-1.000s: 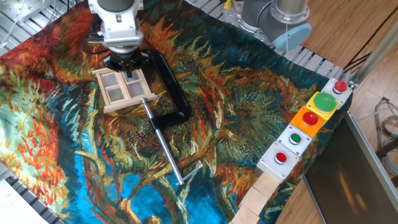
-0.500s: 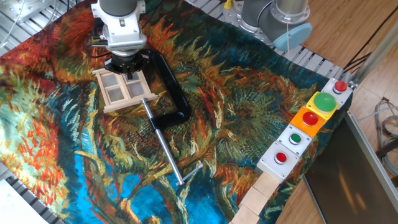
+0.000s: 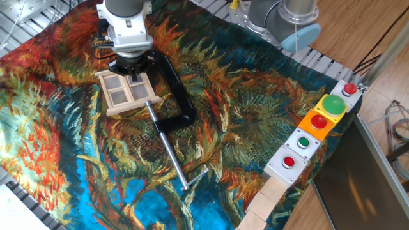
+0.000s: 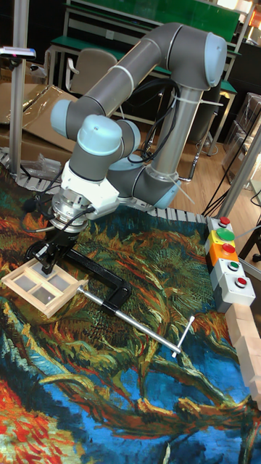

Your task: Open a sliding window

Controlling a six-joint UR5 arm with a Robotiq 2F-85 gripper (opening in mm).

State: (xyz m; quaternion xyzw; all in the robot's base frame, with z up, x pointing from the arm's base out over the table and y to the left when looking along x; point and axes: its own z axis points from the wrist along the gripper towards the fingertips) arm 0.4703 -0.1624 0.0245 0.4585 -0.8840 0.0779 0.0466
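One arm is all I have here, and its gripper [image 3: 131, 69] hangs at the twelve o'clock edge of the sliding window [image 3: 128, 91], low over the upper right pane. Whether the fingers are released or clenched I cannot tell, though the tall view shows them just above the window. The window lies flat on the patterned cloth [image 3: 243, 121] covering the surface, its three o'clock side touching the black C-clamp [image 3: 176, 89], whose screw rod [image 3: 171, 150] runs toward five o'clock. I judge the step is engaging the sash: I'd press lightly on a bar and drag straight along the track, letting the clamp brace the frame. I see no containers.
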